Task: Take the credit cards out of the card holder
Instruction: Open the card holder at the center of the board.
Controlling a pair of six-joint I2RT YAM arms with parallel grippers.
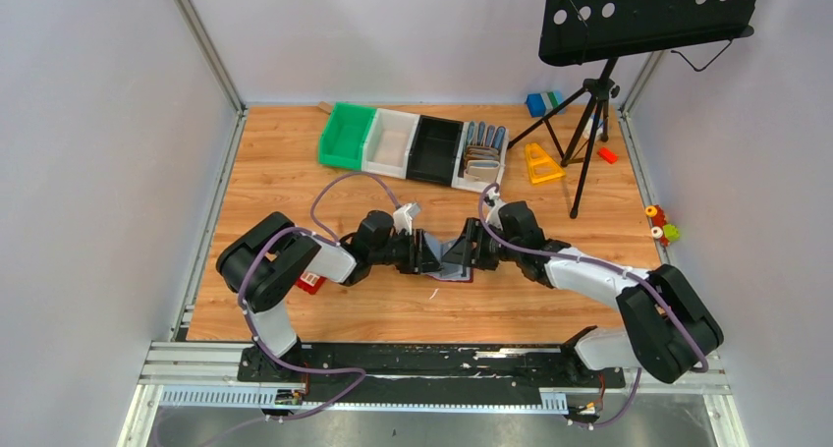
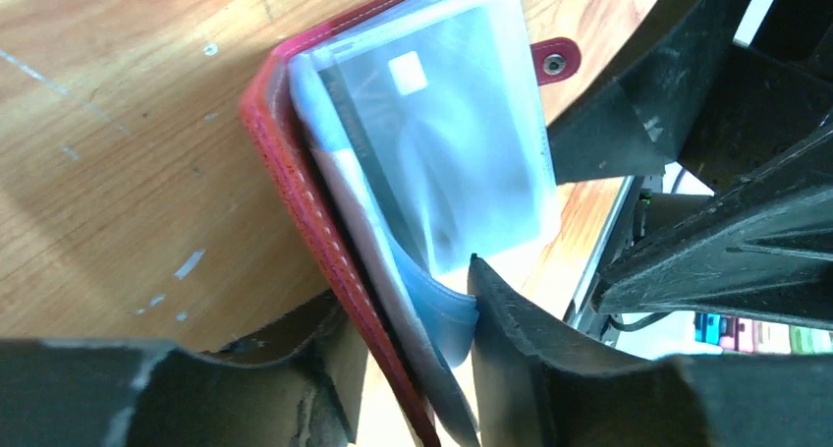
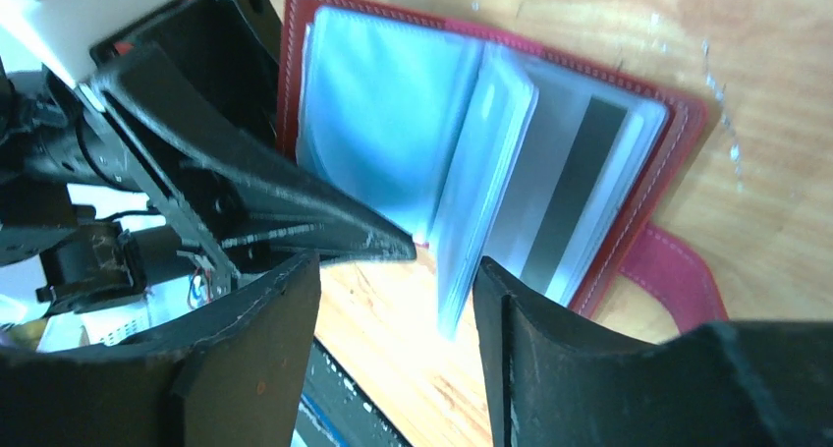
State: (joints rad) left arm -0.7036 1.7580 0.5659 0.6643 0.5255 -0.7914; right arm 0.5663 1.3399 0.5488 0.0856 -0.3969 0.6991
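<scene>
The maroon card holder [image 1: 450, 274] lies open at mid table between both arms. In the left wrist view its red cover [image 2: 285, 182] and clear sleeves stand between the jaws of my left gripper [image 2: 405, 288]. One finger is against the cover and the other presses a bent sleeve. A pale credit card [image 2: 442, 142] with a chip sits inside a sleeve. In the right wrist view the card holder [image 3: 688, 123] is spread like a book, with a striped card [image 3: 580, 192] in a sleeve. My right gripper [image 3: 398, 272] is open, and a loose sleeve leaf hangs beside its right finger.
Green [image 1: 346, 136], white [image 1: 391, 142] and black [image 1: 435, 149] bins line the back, beside a tray of upright wallets [image 1: 483, 155]. A music stand tripod [image 1: 589, 103] and a yellow piece [image 1: 540, 162] stand back right. A flat red piece [image 1: 310, 282] lies under the left arm.
</scene>
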